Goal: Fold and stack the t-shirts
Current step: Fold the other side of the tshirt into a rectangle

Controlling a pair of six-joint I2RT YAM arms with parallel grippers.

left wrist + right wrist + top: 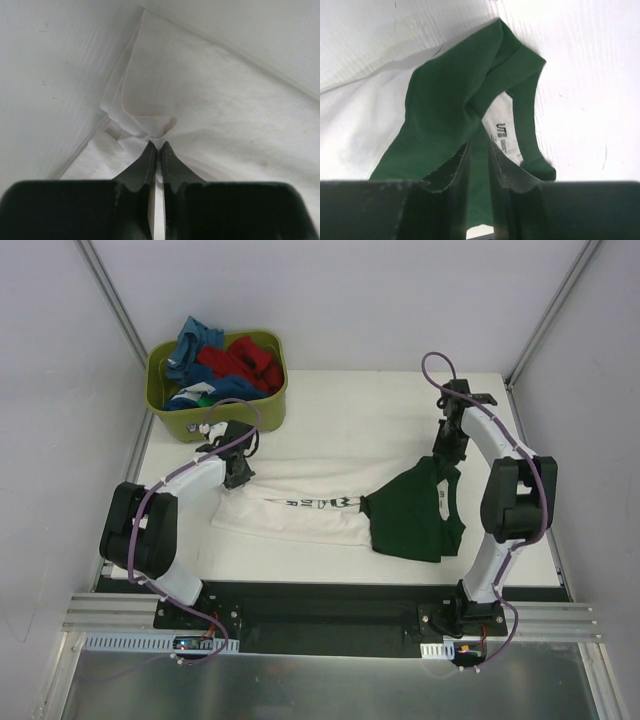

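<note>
Left hand (156,143) pinched shut on cream t-shirt (225,100) edge, right hand (479,146) narrowly parted at green sleeve (445,100), grip unclear

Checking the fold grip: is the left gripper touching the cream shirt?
Touching. Left wrist view shows the left gripper shut on a pinch of the cream shirt.

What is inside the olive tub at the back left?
A heap of crumpled clothes: blue shirts, a red shirt and a bright green scrap by the front wall of the tub. Whatever lies beneath them is covered.
</note>
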